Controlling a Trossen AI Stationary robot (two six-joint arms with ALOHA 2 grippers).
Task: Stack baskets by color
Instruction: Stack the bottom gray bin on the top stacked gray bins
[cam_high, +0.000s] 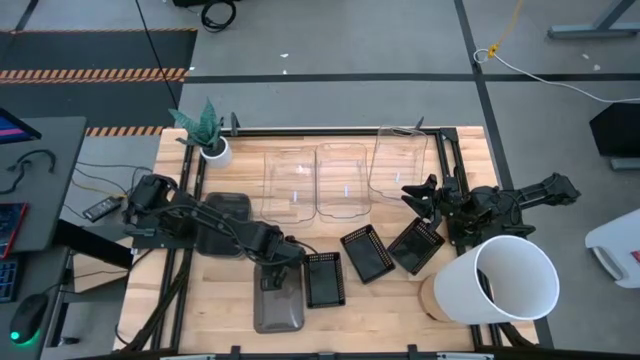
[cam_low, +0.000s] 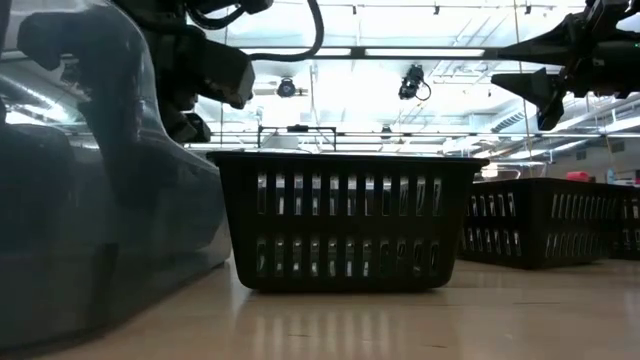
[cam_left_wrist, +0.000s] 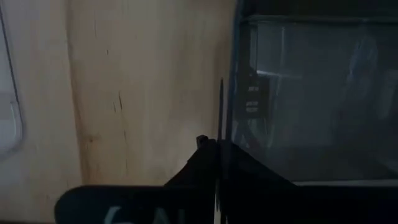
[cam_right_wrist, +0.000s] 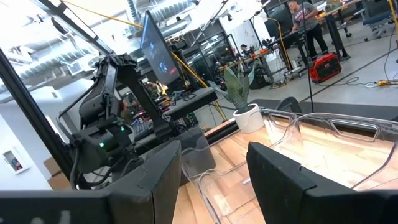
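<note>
A smoky grey basket (cam_high: 278, 305) stands near the table's front edge, with my left gripper (cam_high: 274, 266) shut on its far end, pointing down. A second grey basket (cam_high: 228, 208) lies under the left arm. Three black mesh baskets (cam_high: 323, 278) (cam_high: 366, 252) (cam_high: 415, 245) sit on the table's middle and right. Three clear bins (cam_high: 290, 185) (cam_high: 343, 180) (cam_high: 400, 160) stand along the far side. My right gripper (cam_right_wrist: 211, 180) waits open and raised at the right (cam_high: 425, 195), holding nothing. My left gripper pinches the grey basket's far short wall at its rim (cam_left_wrist: 225, 134), one finger (cam_left_wrist: 200, 163) outside over the wood and the other inside, seen through the smoky plastic. The fingers come from above, pointing down. In the low view the basket (cam_low: 90, 200) rests on the table.
A big white bucket (cam_high: 505, 280) stands upright at the front right. A small white plant pot (cam_high: 213, 150) stands at the far left corner. Bare wood shows left of the held basket (cam_high: 200, 300) and between the black baskets and the clear bins.
</note>
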